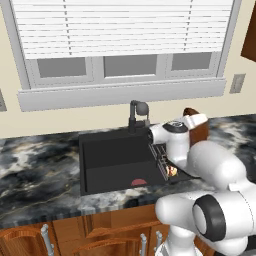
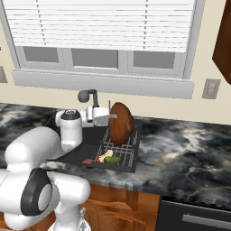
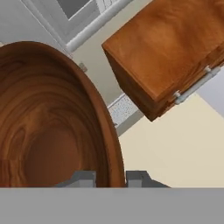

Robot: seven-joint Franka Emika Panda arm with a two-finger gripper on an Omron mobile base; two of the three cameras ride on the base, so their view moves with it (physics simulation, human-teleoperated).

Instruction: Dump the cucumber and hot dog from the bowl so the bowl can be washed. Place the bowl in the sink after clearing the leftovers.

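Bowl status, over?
Tool shut on bowl rim, bowl tipped on edge over wire rack. Cucumber, hot dog dumped on rack. Sink next.

The arm is glossy white, built of fat rounded links like swollen tubes. A dark charcoal ring marks the big lower joint, and a round dark-rimmed cap tops the link further up. The pincer ends in two small square grey fingertips.
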